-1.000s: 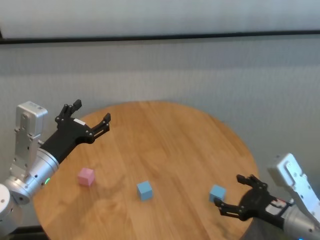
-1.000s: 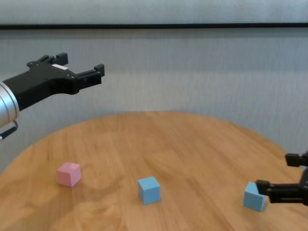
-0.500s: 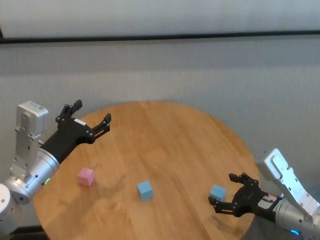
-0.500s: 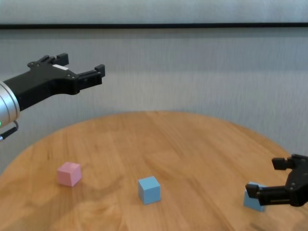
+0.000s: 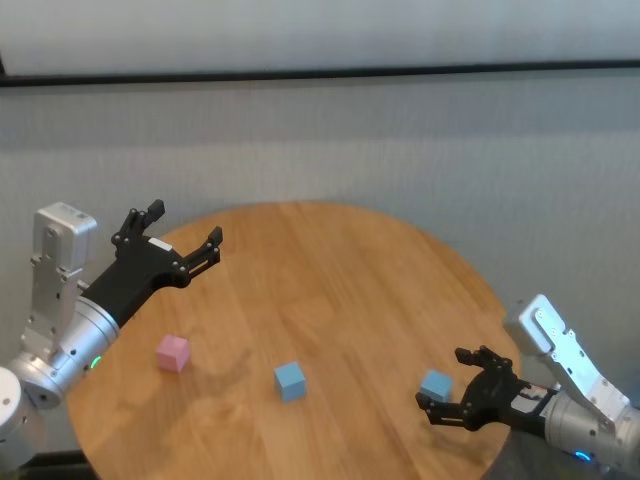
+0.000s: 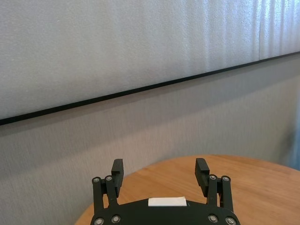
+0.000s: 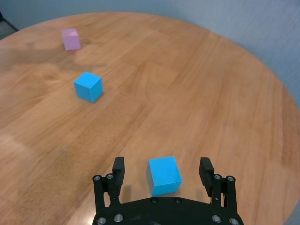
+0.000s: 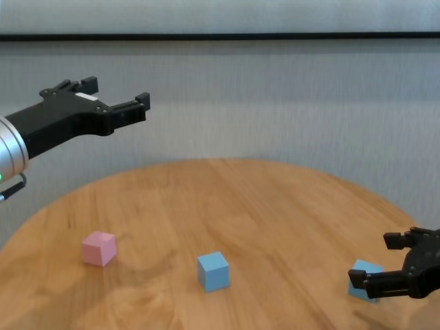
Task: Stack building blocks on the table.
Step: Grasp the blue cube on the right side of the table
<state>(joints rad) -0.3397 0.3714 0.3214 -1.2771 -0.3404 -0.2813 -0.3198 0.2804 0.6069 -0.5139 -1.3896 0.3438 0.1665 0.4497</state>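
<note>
Blue block [image 7: 164, 175] on table [image 5: 330, 280], near R edge, sits between my R gripper's [image 7: 162, 174] spread fingers, not clamped. 2nd blue block [image 5: 290, 381] mid-table, pink block [image 5: 172, 353] to L. L gripper [image 5: 175, 232] raised over L side, fingers apart, empty.

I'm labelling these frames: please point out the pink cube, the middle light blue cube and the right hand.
Small matte pink cube [image 5: 172, 352], head view, top face.
Middle light blue cube [image 5: 290, 380], head view, centre.
Right hand [image 7: 162, 175], right wrist view, midway between fingertips.
</note>
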